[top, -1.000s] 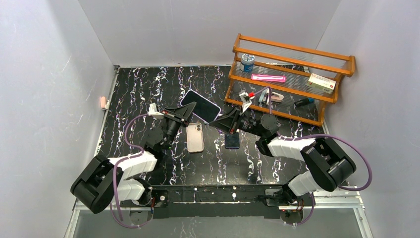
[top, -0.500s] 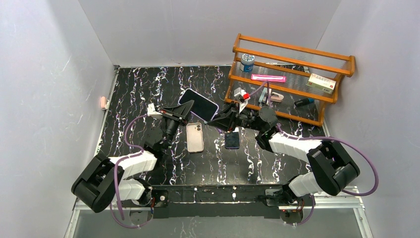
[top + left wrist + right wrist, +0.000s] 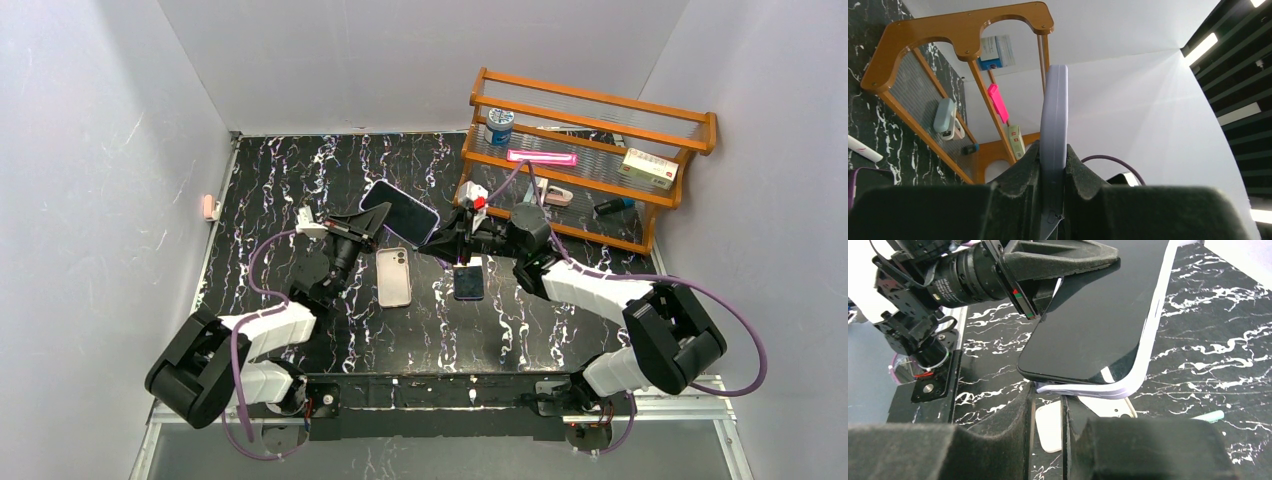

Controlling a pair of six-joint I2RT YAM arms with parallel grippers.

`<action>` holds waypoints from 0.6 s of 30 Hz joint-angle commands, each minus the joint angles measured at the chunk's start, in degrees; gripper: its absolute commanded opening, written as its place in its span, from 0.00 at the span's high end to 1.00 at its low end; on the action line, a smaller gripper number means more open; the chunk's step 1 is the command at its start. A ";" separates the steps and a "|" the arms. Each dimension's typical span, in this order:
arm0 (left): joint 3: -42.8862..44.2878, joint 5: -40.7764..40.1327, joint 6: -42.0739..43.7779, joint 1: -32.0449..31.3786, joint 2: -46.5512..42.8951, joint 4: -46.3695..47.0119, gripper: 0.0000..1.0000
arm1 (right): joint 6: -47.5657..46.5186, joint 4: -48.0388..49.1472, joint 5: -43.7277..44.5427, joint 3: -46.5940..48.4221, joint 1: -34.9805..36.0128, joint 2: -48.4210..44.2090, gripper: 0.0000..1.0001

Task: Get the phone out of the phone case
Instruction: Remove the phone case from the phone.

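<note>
1. Top view: the phone (image 3: 403, 211) in its phone case (image 3: 437, 214) is held up above the black table (image 3: 290, 170), in the middle of the frame. The left gripper (image 3: 371, 219) is at its left end and the right gripper (image 3: 443, 240) at its right end. 2 more lie flat below it (a pale phone (image 3: 393, 277) and a dark phone (image 3: 468, 282)).
2. Left wrist view: the left pads (image 3: 1023, 175) pinch the purple case tight, bottom middle. A wooden rack (image 3: 948, 30) is upper left.
3. Right wrist view: the phone's black corner sticks out of the case, lower middle. The right fingers (image 3: 998, 440) sit close together just under it. I cannot tell if they pinch it.
</note>
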 commanded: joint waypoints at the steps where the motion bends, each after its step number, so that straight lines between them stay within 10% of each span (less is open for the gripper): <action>1: 3.09 10.92 0.54 0.05 -0.12 0.08 1.00 | -7.91 -0.24 11.06 3.21 0.83 0.65 0.99; 5: 3.04 16.01 1.19 3.56 -0.35 -0.11 1.00 | -5.88 -2.28 10.42 3.71 0.74 1.37 0.95; 12: 4.48 29.83 4.25 13.29 -1.03 -1.37 1.00 | 0.46 -5.38 2.61 2.11 -0.08 -1.60 0.39; 18: 8.02 43.39 7.66 18.75 -1.80 -3.87 1.00 | 0.41 -14.08 -2.01 1.58 -0.49 -6.13 0.24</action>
